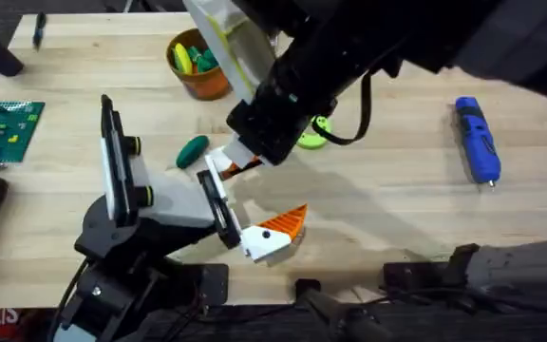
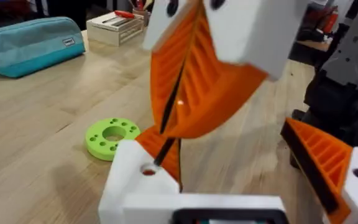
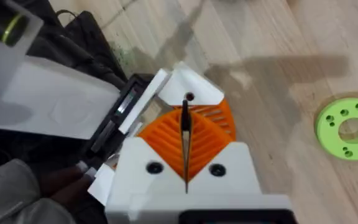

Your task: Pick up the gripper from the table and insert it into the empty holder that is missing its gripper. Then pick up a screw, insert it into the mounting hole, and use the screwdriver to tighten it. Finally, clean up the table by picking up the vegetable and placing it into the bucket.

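Note:
The gripper [image 2: 129,180], an orange tip on a white base, sits at the far end of the holder [image 1: 218,209], the black bar on the grey-and-black hand body of my left arm. My right gripper [image 3: 185,115] reaches down from above. It is shut on a thin black screw [image 2: 161,151] whose tip is at the hole in the gripper's white base [image 3: 201,87]. My left gripper [image 1: 273,190] is open, its mounted finger [image 2: 325,158] well apart from the new one. The screwdriver [image 1: 476,138] lies far right. The vegetable [image 1: 193,150] lies below the bucket [image 1: 207,85].
A lime-green ring [image 1: 313,138] lies on the table just right of the right gripper. A green brick plate [image 1: 3,128] sits at the left edge. A teal pouch [image 2: 30,43] and a small box [image 2: 114,28] stand farther off.

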You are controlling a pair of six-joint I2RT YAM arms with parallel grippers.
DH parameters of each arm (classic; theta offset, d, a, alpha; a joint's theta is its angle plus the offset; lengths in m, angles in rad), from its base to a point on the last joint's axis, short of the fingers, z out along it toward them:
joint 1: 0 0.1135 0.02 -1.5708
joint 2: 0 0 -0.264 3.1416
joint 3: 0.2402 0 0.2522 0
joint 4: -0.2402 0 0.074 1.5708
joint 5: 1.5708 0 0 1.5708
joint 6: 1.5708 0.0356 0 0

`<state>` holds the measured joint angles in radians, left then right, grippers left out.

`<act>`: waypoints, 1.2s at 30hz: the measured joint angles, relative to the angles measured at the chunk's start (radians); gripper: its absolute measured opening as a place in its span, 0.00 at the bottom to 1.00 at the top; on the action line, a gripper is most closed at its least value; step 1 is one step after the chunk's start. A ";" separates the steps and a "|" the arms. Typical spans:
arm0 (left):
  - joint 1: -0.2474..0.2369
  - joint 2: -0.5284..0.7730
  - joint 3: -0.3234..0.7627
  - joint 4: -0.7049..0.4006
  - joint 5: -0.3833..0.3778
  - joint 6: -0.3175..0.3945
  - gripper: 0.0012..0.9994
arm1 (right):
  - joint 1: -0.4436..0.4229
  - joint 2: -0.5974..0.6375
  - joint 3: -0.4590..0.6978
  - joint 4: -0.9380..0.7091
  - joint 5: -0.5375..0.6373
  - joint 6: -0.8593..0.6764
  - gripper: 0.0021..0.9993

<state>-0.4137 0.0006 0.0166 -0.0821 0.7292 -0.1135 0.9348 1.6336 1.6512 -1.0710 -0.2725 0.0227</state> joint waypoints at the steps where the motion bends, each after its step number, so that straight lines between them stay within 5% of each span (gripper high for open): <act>1: 0.000 0.000 0.000 0.000 0.000 0.000 0.98 | 0.000 0.003 0.000 0.000 0.000 0.000 0.01; 36: 0.000 0.000 0.000 0.000 -0.001 0.000 0.98 | 0.000 0.024 0.000 0.025 -0.006 0.000 0.01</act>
<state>-0.4137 0.0006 0.0166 -0.0822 0.7284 -0.1135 0.9348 1.6581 1.6515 -1.0463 -0.2783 0.0231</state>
